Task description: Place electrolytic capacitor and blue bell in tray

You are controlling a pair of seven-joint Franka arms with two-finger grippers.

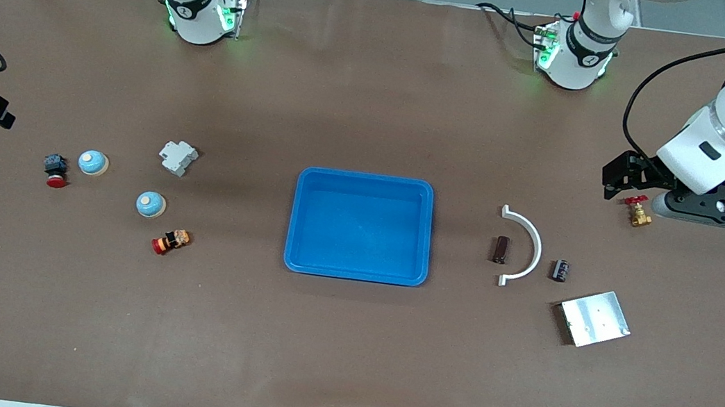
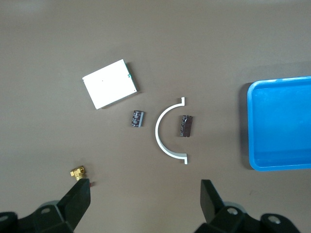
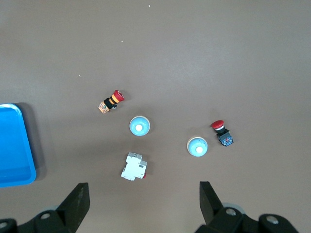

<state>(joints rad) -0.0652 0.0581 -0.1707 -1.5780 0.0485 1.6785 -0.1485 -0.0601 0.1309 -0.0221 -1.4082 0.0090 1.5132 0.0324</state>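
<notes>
Tray: blue tray (image 1: 361,226) was empty, nothing placed yet.
Parts: capacitor (image 1: 501,249) and blue bell (image 1: 151,204) sat on the table (image 1: 344,341).
Jaws: left gripper (image 2: 146,194) and right gripper (image 3: 144,194) both wide open, holding nothing.

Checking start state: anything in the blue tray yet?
No, the blue tray is bare inside in the front view; both capacitors and both blue bells lie on the table.

The right end effector (image 3: 142,204) appears only partly in the front view; only its two fingertips rise from the right wrist view's edge. The left end effector (image 2: 145,201) is likewise cropped in its own wrist view. The tray (image 2: 279,127) is cut by the frame edge in both wrist views. Markings on the two capacitors (image 1: 501,249) are too small to read.
</notes>
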